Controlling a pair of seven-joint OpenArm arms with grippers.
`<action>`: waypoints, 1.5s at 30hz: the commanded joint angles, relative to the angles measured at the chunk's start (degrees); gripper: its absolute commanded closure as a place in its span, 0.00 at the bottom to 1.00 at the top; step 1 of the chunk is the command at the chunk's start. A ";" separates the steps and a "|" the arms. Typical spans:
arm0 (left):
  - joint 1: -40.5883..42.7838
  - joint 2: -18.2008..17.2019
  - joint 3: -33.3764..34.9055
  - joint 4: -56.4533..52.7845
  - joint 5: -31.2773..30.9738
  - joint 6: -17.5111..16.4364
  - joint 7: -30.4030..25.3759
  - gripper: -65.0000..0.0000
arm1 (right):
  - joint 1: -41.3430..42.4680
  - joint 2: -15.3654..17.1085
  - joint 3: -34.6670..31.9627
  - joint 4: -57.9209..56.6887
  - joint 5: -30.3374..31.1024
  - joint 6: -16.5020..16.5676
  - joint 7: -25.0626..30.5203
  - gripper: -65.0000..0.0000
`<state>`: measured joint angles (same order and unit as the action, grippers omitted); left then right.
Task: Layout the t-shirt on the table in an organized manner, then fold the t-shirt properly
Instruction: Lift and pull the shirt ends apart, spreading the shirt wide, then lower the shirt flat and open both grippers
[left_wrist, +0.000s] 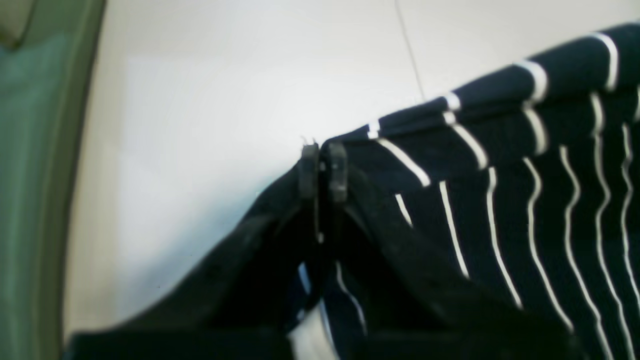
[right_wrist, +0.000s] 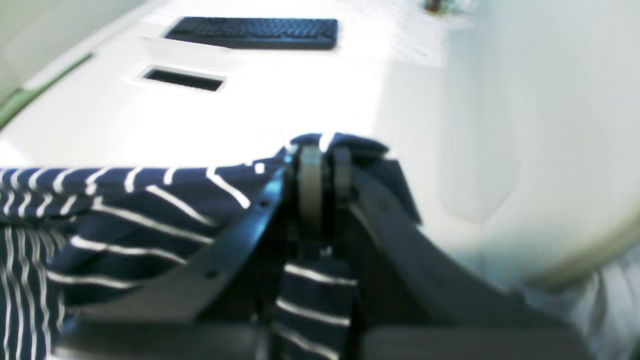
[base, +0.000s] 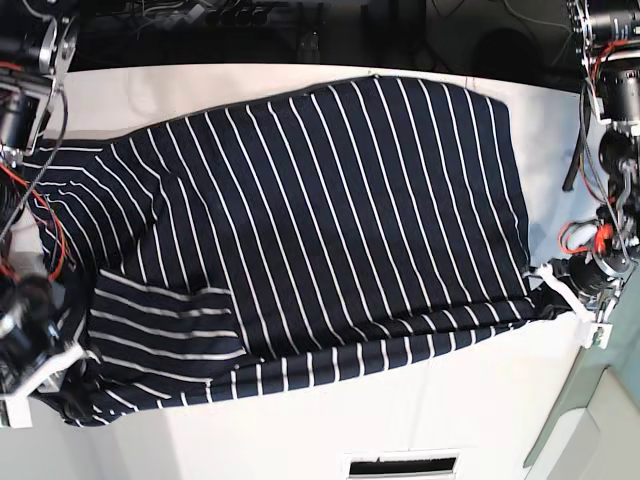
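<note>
The navy white-striped t-shirt (base: 330, 220) lies spread wide across the white table (base: 480, 420). My left gripper (base: 552, 288) is at the shirt's near right corner in the base view. In the left wrist view this gripper (left_wrist: 322, 170) is shut on the shirt's edge (left_wrist: 500, 200), which stretches away to the right. My right gripper (base: 68, 366) is at the near left corner, beside a folded-over sleeve (base: 160, 320). The right wrist view shows it (right_wrist: 324, 172) shut on a bunch of striped cloth (right_wrist: 125, 215).
A black keyboard (right_wrist: 255, 32) lies far off on the table, with a rectangular slot (right_wrist: 182, 79) in the tabletop before it; that slot (base: 400, 466) is at the base view's bottom edge. A dark seam (left_wrist: 410, 50) crosses the table. Green floor (left_wrist: 30, 175) lies beyond the table's edge.
</note>
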<state>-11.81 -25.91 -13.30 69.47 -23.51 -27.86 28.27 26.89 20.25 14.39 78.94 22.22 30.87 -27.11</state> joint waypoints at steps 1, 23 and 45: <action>-2.99 -1.27 -0.42 -1.68 -0.15 0.63 -1.07 1.00 | 4.07 1.16 -0.81 -2.64 -1.11 -1.40 2.45 1.00; 7.43 -2.01 0.37 -3.04 -11.45 -10.54 7.04 0.62 | -3.02 0.90 4.28 -18.80 9.90 -0.39 -7.02 0.31; 32.30 8.00 -17.49 13.29 -15.87 -8.26 7.06 0.60 | -29.51 9.33 15.98 -11.67 17.68 1.53 -10.36 0.31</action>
<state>20.60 -16.97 -30.39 82.11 -38.54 -36.03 36.38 -3.33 28.36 29.98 66.48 38.92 31.97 -38.74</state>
